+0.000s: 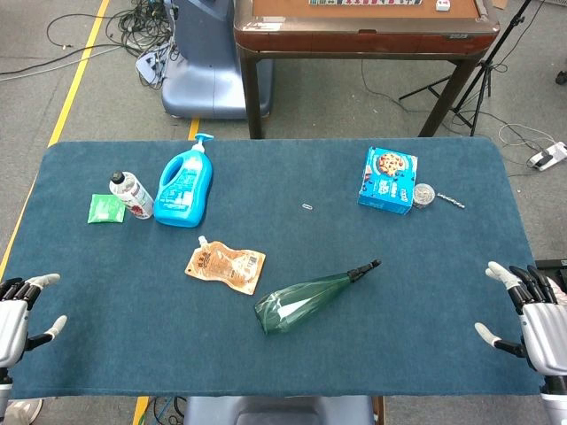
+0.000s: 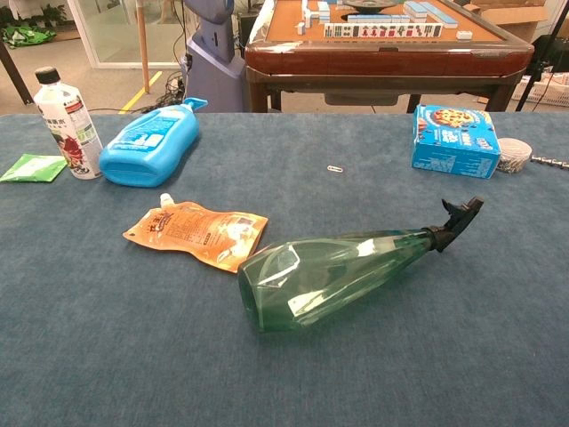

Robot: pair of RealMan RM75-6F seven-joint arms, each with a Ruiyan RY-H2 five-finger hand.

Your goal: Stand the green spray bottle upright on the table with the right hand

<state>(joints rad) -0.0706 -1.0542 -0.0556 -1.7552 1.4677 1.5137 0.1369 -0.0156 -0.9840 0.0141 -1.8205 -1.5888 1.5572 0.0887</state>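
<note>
The green spray bottle [image 1: 312,299] [image 2: 342,270] lies on its side near the middle front of the blue table, its black nozzle pointing toward the back right and its base toward the front left. My right hand [image 1: 532,315] hovers at the table's front right corner, fingers spread, holding nothing, well to the right of the bottle. At the front left edge my left hand [image 1: 19,312] is likewise spread and empty. Neither hand shows in the chest view.
An orange pouch [image 1: 225,266] lies just left of the bottle. A blue detergent bottle [image 1: 184,188], a small white bottle [image 1: 131,195] and a green packet [image 1: 105,208] are at the back left. A blue cookie box [image 1: 387,180] and a small round tin [image 1: 424,194] sit at the back right.
</note>
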